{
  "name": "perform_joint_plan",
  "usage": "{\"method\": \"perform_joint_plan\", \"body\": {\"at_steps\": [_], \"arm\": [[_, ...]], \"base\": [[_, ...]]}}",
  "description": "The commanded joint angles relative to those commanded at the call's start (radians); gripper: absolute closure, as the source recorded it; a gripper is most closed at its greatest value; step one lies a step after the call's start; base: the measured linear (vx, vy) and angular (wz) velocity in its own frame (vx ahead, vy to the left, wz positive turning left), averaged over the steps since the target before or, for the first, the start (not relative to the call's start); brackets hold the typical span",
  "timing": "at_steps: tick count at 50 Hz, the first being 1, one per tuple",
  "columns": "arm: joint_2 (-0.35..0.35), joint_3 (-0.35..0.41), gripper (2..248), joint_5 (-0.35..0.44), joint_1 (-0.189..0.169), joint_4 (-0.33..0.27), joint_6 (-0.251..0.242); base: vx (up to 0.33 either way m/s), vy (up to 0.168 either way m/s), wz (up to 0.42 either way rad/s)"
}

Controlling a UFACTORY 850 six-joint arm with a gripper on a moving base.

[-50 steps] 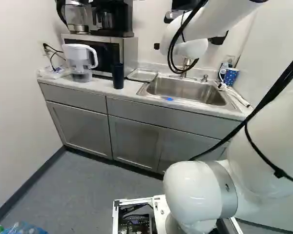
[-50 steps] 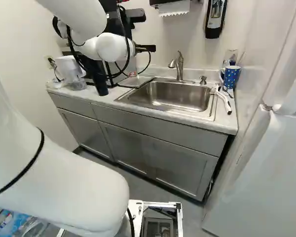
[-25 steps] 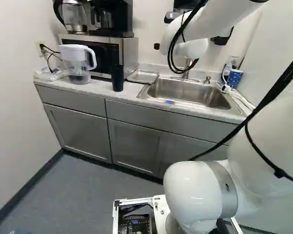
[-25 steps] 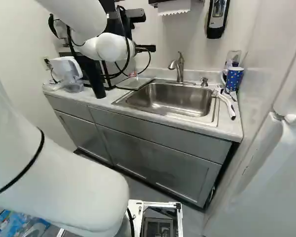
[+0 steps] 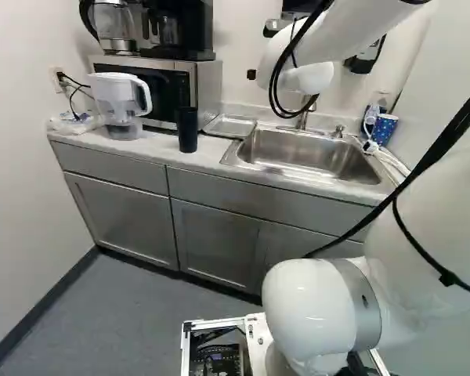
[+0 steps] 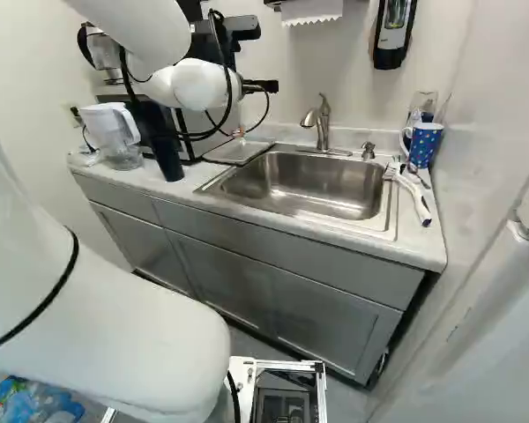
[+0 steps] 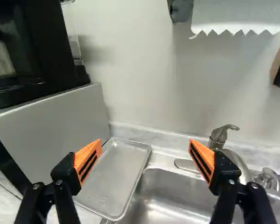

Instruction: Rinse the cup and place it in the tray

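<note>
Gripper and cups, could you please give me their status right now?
Gripper open and empty. Blue dotted mug upright beside the sink; dark cup upright on the counter. Nothing seen blocking the tray.

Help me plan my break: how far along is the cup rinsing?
Nothing looks done: black tumbler and dotted mug are on the counter, neither in the metal tray. Nothing is in hand; the gripper is open. Apparently left: grasping, rinsing at the faucet, placing.
</note>
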State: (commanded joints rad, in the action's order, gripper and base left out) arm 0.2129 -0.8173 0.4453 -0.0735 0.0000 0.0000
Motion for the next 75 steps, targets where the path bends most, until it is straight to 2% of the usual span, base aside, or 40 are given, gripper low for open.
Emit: {"method": "perform_joint_plan", "body": {"at_steps": [47, 75], "arm": [[-0.003, -0.003, 3, 0.0, -0.001, 0.0, 0.0], [-0.055, -0.05, 3, -0.004, -0.03, 0.0, 0.0]], "base": [[0.02, 0.0, 0.001], [0.0, 0.0, 0.0]]}}
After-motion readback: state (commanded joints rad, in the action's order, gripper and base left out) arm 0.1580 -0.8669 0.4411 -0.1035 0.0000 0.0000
